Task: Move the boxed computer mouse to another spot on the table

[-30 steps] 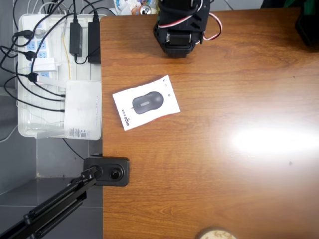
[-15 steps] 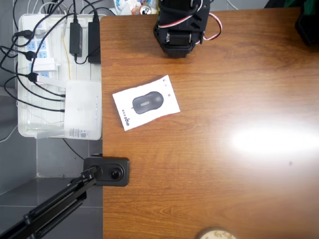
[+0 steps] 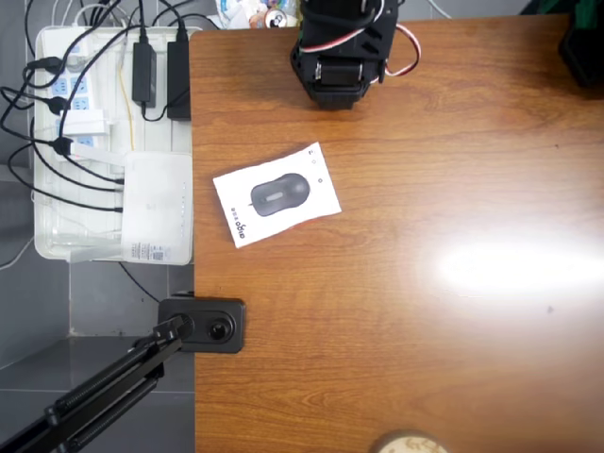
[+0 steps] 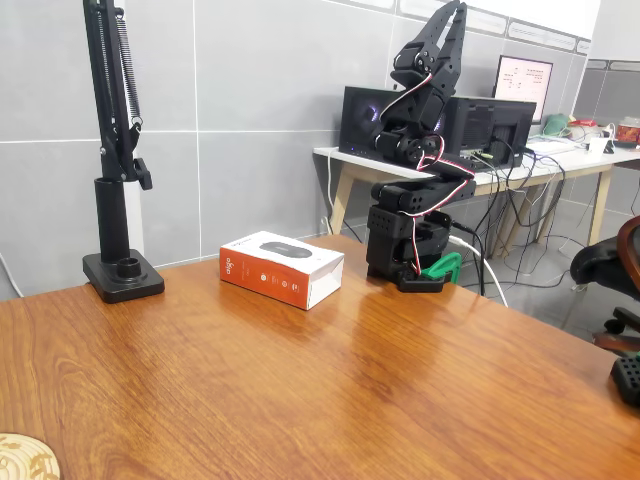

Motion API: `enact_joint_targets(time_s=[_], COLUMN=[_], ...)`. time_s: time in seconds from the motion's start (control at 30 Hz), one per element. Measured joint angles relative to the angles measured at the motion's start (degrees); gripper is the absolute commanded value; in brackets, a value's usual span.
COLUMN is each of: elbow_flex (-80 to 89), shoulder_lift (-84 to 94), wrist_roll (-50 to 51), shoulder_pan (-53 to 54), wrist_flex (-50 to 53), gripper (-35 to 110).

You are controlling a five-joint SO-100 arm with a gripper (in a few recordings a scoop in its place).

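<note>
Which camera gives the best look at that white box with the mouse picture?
The overhead view: the boxed computer mouse lies face up, its whole printed top visible on the table. The fixed view shows the box from low down, mostly its orange side panel.

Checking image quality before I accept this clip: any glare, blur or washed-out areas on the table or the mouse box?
Overhead view: a bright glare patch on the glossy table, right of the boxed computer mouse; the box itself is sharp and evenly lit. Fixed view: softer sheen on the wood near the box, its orange side readable, the white upper wall slightly overexposed.
</note>
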Motion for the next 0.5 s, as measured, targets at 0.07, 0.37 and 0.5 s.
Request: enact_joint_targets(time_s=[0.07, 0.37, 0.5], elbow_flex=[0.00, 0.00, 0.00], shoulder_lift=[0.00, 0.00, 0.00], wrist_roll=[0.26, 0.35, 0.35], shoulder_pan=[0.00, 0.00, 0.00], wrist_flex=[0.00, 0.00, 0.00], gripper=[0, 0, 0])
